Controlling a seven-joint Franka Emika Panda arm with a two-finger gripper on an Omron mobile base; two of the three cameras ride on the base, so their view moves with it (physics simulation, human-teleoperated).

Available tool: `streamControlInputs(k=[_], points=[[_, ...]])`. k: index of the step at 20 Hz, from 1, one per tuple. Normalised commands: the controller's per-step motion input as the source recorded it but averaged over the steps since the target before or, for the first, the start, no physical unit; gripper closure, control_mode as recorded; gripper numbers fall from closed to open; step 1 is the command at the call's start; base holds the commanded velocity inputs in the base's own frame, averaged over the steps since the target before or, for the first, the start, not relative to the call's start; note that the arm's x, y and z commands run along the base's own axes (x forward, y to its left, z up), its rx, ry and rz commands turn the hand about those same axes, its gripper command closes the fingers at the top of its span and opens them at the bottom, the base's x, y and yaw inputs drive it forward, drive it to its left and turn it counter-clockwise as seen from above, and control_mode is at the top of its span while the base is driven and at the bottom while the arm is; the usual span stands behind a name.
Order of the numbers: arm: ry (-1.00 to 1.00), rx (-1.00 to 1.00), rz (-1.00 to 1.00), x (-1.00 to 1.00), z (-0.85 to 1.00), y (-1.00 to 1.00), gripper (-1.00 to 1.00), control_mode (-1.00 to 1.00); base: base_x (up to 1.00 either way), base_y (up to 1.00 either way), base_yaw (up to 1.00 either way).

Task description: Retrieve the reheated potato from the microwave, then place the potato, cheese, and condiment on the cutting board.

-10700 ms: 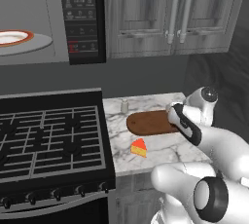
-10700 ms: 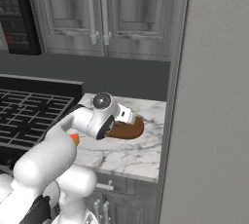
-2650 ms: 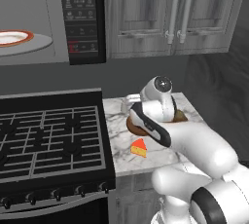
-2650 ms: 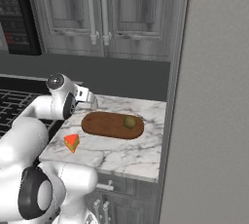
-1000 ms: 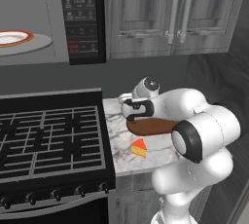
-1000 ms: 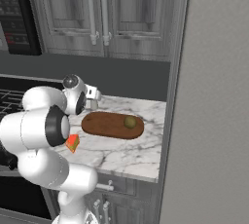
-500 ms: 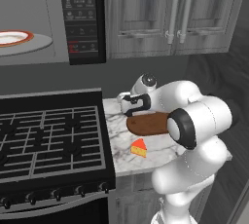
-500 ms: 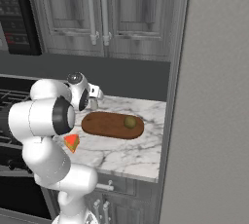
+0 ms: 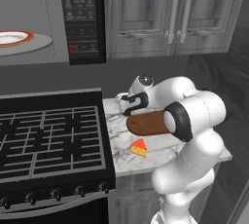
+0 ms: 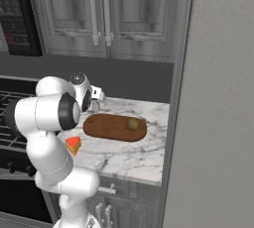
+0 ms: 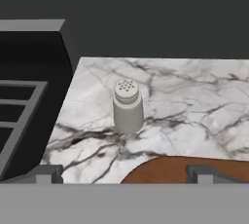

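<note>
The condiment [image 11: 128,106], a pale grey shaker, stands upright on the marble counter near its back left corner, and it also shows past the hand [image 10: 95,106]. My gripper [image 11: 124,174] is open just short of it, fingertips [image 11: 46,173] spread wider than the shaker and nothing between them. The hand hovers low over the counter [image 9: 125,102] [image 10: 99,94]. The potato [image 10: 132,124] lies on the right end of the cutting board [image 10: 111,127] [image 9: 146,123] [image 11: 194,168]. The cheese [image 9: 139,148] [image 10: 73,145] sits on the counter in front of the board. The microwave [image 9: 82,18] hangs at the upper left.
A white plate with an orange-red rim [image 9: 14,38] rests inside the microwave. The black stove [image 9: 48,140] borders the counter on the left [image 11: 24,111]. Grey cabinets [image 10: 99,14] hang above the counter, and a tall grey panel [image 10: 218,98] closes its right side.
My hand has edged a little left and toward the back of the counter, closer to the shaker. Jaws stay open; potato, cheese and board have not moved.
</note>
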Motion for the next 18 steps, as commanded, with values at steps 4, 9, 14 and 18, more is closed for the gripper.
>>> streamControlInputs(k=[4,9,14,18], points=[[0.0,0.0,0.0,0.13,-0.12,0.04,-1.0,-1.0,0.0,0.0,0.0],[0.0,-0.01,0.0,0.2,-0.11,0.01,-1.0,-1.0,0.0,0.0,0.0],[0.0,-0.01,0.0,0.2,-0.04,0.0,-1.0,-1.0,0.0,0.0,0.0],[0.0,0.0,0.0,0.19,-0.07,0.01,-1.0,-1.0,0.0,0.0,0.0]])
